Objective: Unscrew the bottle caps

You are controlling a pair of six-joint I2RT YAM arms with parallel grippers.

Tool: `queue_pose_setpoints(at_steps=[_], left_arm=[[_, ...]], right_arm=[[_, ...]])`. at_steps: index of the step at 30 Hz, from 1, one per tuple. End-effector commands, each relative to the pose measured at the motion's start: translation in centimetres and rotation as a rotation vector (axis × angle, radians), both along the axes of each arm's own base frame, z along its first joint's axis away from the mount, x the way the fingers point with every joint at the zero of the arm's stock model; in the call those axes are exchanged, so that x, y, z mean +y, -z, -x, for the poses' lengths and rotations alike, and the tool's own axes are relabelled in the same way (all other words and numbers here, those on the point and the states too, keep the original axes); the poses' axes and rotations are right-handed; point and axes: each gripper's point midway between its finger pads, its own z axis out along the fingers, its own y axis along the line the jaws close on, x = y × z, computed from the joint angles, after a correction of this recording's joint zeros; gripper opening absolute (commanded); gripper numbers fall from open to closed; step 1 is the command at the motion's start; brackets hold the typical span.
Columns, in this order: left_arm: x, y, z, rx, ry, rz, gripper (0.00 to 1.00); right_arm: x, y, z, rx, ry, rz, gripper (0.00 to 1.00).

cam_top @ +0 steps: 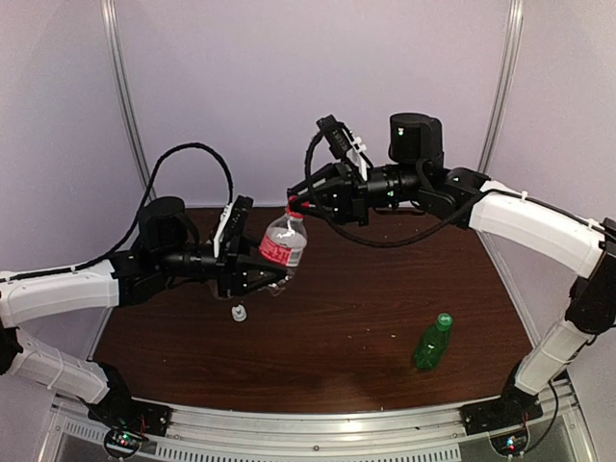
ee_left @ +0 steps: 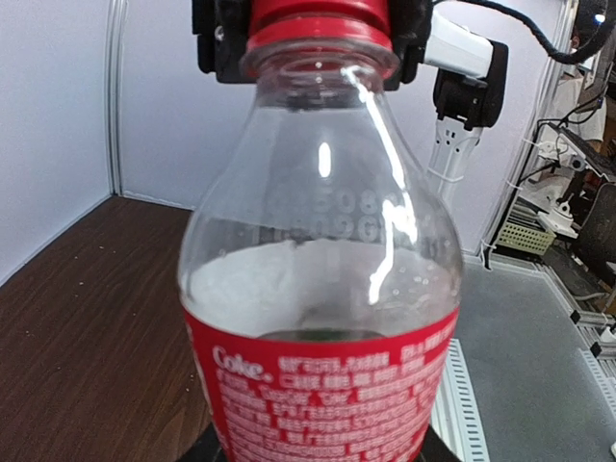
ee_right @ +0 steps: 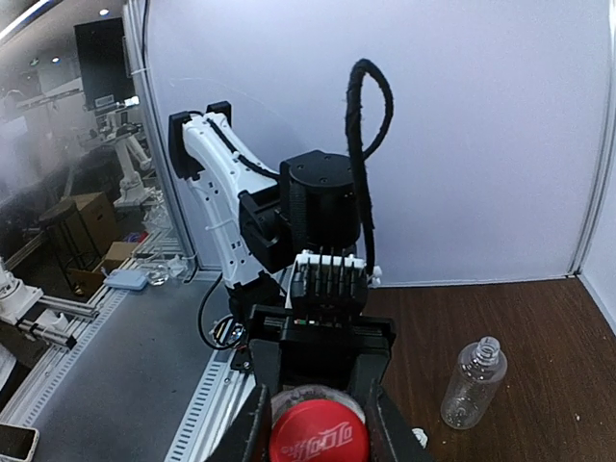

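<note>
2 arms meet at upper-middle of the top view. Just left of centre, L gripper (cam_top: 272, 277) is clamped round the lower body of the Coke bottle (cam_top: 284, 241). The bottle is lifted off the table (cam_top: 337, 289) and tipped, neck toward upper right. I judge that's to brace the body so it can't spin when the cap's turned. Just below, on the table, sits a small pale thing (cam_top: 238, 312), too small to tell if it's a bottle or a loose cap.

Moving right, the red cap (cam_top: 295, 209) sits on the bottle's neck w/ R gripper (cam_top: 298, 204) closed narrow on it, one finger each side. R arm comes in from the side, across the bottle's axis. Lower right, the green bottle (cam_top: 431, 345) stands alone, well apart, green cap (cam_top: 444, 319) on and not yet done.

Views differ. In the L wrist cam the bottle fills the frame, label at bottom, cap at top edge w/ black fingers (ee_left: 217, 43) hugging both sides. The cap skirt looks seated on the neck ring, so I'd say unscrewing is only starting. L gripper's own jaws just show at the bottom edge. R wrist cam looks straight onto the cap's top, so the grip reads as centred. It also shows a clear bottle (ee_right: 474, 383) upright at lower right, neck seemingly bare, which the top view doesn't make plain.
</note>
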Motion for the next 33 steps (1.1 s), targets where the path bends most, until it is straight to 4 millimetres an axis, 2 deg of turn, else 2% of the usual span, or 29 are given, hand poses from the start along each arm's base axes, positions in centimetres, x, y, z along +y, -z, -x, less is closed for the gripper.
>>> queue_pose_setpoints(at_steps=[1,6,11,16,19,22,26,33], left_arm=[[0.5,-3.7,2.1,-0.082,0.102,0.120,0.17],[0.6,-3.5,2.1,-0.084,0.100,0.115,0.17],[0.6,-3.2,1.2,-0.080,0.053,0.099,0.17],[0.4,-2.8,-0.1,-0.074,-0.017,0.075,0.17],[0.5,-2.6,-1.0,-0.072,-0.065,0.061,0.17],[0.5,-2.5,-1.5,-0.069,-0.092,0.054,0.17],[0.5,-2.5,-2.0,-0.063,-0.116,0.049,0.17],[0.4,-2.5,-2.3,-0.063,-0.127,0.049,0.16]], right_arm=[[-0.9,1.6,2.7,-0.093,-0.284,0.027,0.19],[-0.7,1.7,1.4,-0.062,-0.243,0.054,0.32],[-0.5,0.1,-1.5,0.019,-0.008,0.050,0.52],[-1.4,-1.3,-2.3,0.100,0.130,0.024,0.76],[-1.8,-2.0,-2.4,0.117,0.208,0.015,0.86],[-1.9,-2.4,-2.9,0.136,0.310,0.011,0.87],[-2.2,-2.4,-5.0,0.177,0.498,0.006,0.87],[-0.8,-1.7,-5.1,0.209,0.523,0.014,0.84]])
